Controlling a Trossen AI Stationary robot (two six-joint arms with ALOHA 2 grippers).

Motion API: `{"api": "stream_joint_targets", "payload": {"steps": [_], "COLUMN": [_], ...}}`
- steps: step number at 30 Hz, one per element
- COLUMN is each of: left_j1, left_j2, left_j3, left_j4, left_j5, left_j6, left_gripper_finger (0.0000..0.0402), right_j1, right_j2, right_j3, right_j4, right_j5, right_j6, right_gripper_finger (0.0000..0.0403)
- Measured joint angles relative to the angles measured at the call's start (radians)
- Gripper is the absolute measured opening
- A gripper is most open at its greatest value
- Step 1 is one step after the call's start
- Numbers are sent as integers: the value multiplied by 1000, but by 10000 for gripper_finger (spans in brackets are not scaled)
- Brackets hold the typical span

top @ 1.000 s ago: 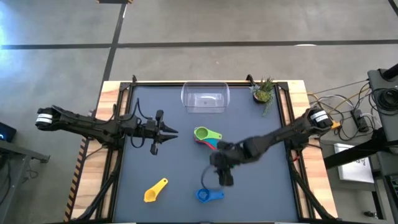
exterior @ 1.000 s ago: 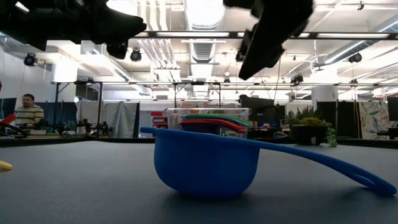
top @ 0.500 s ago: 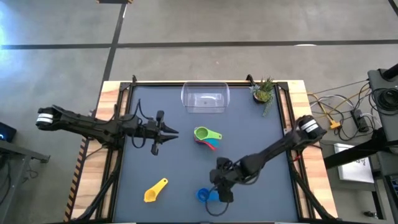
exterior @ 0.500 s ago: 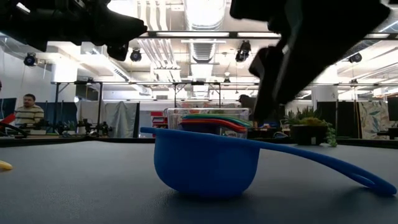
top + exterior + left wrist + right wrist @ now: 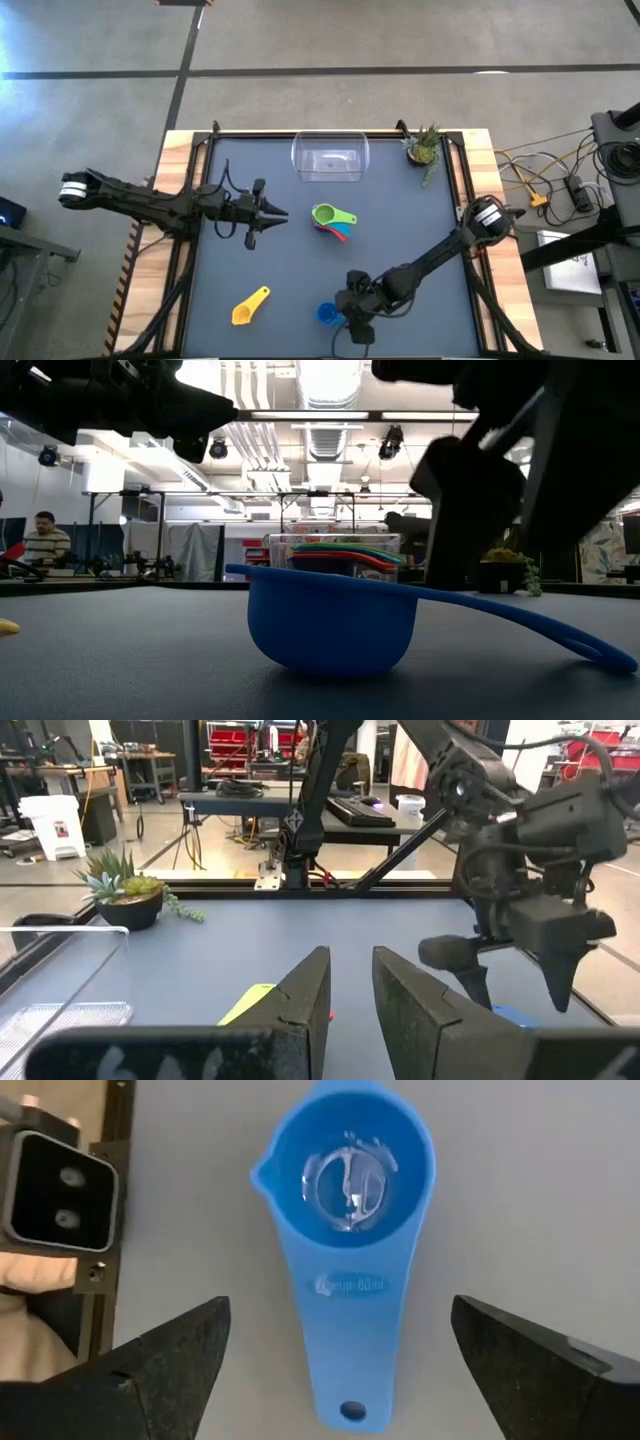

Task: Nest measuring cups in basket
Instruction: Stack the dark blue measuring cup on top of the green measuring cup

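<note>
**Right claw lines up over the blue cup**

We see the blue cup (image 5: 345, 1240) lying upright on the dark surface (image 5: 290, 260) at the lower middle of the high view, its bowl toward the picture's left and its flat handle under the right claw (image 5: 357, 322). The right wrist view looks straight down on it. The claw's 2 fingers (image 5: 150, 1370) stand wide apart, 1 on each side of the handle, holding nothing.

We judge the cup light, stiff and smooth: thin moulded plastic that can skate on the surface if nudged from 1 side only. The flat handle, near the middle where the printing sits, looks the best place to pinch, across its width. A grip on the round bowl would likely slip.

A stack of cups with the green cup (image 5: 324, 214) on top sits at the centre of the high view, on the surface below the empty clear basket (image 5: 330, 158). The yellow cup (image 5: 249, 306) lies alone at the lower left. So we judge the nesting as underway and the basket step as not yet done.

The left claw (image 5: 275, 212) hangs left of the stack, fingers narrowly parted and empty.

Against the high view 1.0 s ago, the right arm has swung from beside the stack down toward the bottom edge, and in the low view its claw has come lower behind the blue cup. The cups, the basket and the left arm have not moved.
</note>
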Motion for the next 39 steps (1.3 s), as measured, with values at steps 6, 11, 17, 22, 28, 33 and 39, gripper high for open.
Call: {"api": "stream_joint_targets", "payload": {"steps": [6, 11, 17, 22, 28, 33, 39], "left_j1": [0, 0, 0, 0, 0, 0, 1], "left_j2": [1, 1, 1, 1, 1, 1, -3], "left_j3": [0, 0, 0, 0, 0, 0, 0], "left_j4": [4, 3, 0, -1, -1, -2, -17], "left_j5": [0, 0, 0, 0, 0, 0, 0], "left_j6": [-12, -15, -15, -13, -12, -10, -2], "left_gripper_finger": [61, 61, 61, 61, 61, 61, 61], "right_j1": [-2, -2, -2, -6, -27, -57, -105], "right_j2": [47, 65, 69, 69, 67, 40, -44], "right_j3": [-1, 6, 46, 51, 53, 51, 51], "right_j4": [0, -14, -106, -127, -148, -199, -277], "right_j5": [5, 17, 50, 48, 35, 53, 164], "right_j6": [37, 36, 12, -16, -56, -87, -113], "right_gripper_finger": [368, 347, 264, 168, 125, 125, 125]}}
